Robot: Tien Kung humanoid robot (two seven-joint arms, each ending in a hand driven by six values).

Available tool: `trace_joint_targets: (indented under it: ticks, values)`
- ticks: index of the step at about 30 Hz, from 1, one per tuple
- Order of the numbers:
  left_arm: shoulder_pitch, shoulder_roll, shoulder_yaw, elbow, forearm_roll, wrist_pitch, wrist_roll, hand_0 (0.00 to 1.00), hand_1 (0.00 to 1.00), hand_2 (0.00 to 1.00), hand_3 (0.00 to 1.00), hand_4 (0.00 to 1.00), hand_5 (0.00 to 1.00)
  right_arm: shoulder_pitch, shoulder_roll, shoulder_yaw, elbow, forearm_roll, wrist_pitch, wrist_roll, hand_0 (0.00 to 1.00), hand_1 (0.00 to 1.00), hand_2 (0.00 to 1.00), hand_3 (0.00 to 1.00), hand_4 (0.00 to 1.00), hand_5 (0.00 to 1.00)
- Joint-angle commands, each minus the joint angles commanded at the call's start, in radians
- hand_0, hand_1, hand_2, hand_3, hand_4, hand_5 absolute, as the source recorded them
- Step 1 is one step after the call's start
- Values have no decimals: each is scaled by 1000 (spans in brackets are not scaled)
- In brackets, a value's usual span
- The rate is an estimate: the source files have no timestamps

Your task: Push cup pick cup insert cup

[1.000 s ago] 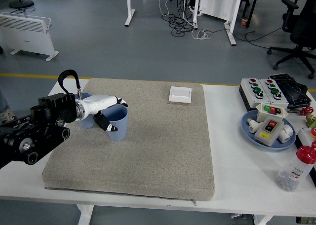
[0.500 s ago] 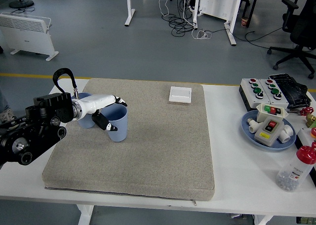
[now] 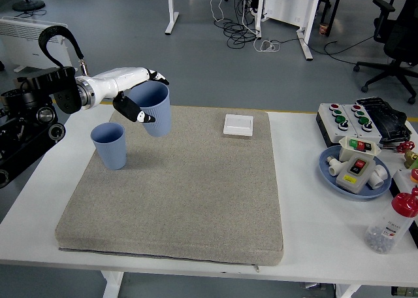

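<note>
Head view showed your left hand (image 3: 134, 95) gripping the lifted cup (image 3: 155, 108); the standing cup (image 3: 110, 145) sat down-left of it.

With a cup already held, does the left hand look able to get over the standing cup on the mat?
Probably yes. The left hand holds the lifted cup above the mat, and the standing cup sits upright, mouth open, just below-left, with nothing between them.

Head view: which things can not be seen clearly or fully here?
- Held cup: the left hand covers part of its wall.
- Both cups' insides, including the standing cup: partly hidden by their own walls.
- Bottle label: too small to read.
- Items at the right edge: cut off.
- Right arm: out of frame.
</note>
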Motion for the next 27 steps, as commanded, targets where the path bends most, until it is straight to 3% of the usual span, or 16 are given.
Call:
trace_joint_targets:
  ticks: [3,8,14,27]
  values:
    - [-11,7,0,16,5,-2,-2,528,473,461,406,295,2,0,-1,-1,0,2,0,0,730,661,678,594,145,484]
    - [-62,33,17,99,33,-7,-6,542,486,472,409,316,2,2,-4,-5,0,5,0,0,730,660,680,594,145,483]
    - [-66,21,65,182,44,-6,-33,544,504,486,419,365,2,4,-5,-6,0,5,-1,0,730,660,679,594,145,484]
    - [-51,11,90,277,22,3,-56,545,511,492,428,385,2,6,-5,-6,0,2,1,1,730,659,679,594,144,483]
